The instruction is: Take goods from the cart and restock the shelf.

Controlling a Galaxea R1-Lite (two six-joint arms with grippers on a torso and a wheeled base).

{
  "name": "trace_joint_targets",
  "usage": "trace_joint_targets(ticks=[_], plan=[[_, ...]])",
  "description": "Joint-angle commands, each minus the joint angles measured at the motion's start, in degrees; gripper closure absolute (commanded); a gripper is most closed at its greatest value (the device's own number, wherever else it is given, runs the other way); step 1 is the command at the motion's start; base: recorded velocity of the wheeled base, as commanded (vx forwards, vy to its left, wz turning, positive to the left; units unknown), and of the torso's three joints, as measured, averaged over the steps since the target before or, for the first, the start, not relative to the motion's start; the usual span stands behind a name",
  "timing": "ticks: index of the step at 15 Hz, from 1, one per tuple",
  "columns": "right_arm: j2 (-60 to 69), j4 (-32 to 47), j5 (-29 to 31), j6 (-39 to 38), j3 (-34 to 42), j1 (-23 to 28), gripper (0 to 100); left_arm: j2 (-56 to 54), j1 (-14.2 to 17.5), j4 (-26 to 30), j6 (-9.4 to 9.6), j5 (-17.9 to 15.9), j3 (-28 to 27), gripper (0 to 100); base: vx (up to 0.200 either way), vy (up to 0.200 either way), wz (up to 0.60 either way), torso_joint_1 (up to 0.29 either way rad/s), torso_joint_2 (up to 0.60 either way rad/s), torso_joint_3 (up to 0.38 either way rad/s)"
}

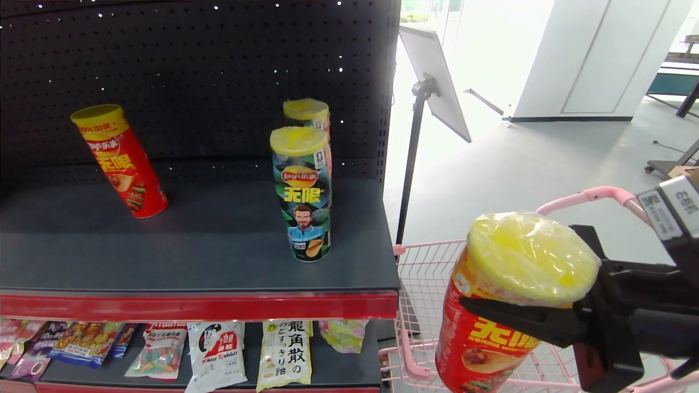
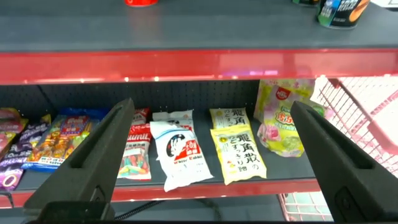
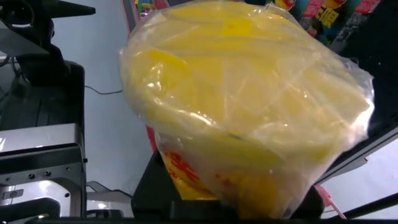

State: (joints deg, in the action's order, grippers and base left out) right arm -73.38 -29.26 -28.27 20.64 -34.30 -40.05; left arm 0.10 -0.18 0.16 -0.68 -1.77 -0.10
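The right claw (image 1: 519, 295) gripped the red can (image 1: 480, 349) near its film-wrapped lid (image 1: 532, 256), over the cart (image 1: 431, 284) beside the shelf (image 1: 218, 240); the film could let it slip or tilt. The left claw (image 2: 211, 155) gaped empty.

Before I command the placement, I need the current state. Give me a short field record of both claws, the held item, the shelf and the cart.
right claw: shut on red chip can, held over the pink cart, right of the shelf
left claw: open, empty, facing snack bags on the lower shelf
top shelf: red can at left; front green can toward the right, rear green can directly behind it
free space: bare shelf between red can and front green can
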Motion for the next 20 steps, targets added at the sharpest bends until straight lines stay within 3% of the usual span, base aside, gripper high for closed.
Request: trace_joint_targets(ticks=[1,8,20], plan=[[-0.01,-0.01,-0.03,0.02,0.11,-0.03,100,0.08,0.01,0.02,-0.02,0.01,0.01,0,0.000,0.000,0.00,0.183,-0.41,-0.227],[0.34,-0.01,-1.96,0.10,2.31,-1.97,100,0.08,0.01,0.02,-0.02,0.01,0.01,0,0.000,0.000,0.00,0.013,-0.03,-0.015],[-4.23,-0.10,-1.35,0.02,-1.99,-3.64,100,0.08,0.01,0.02,0.07,0.01,0.01,0,0.000,0.000,0.00,0.000,0.00,0.000]])
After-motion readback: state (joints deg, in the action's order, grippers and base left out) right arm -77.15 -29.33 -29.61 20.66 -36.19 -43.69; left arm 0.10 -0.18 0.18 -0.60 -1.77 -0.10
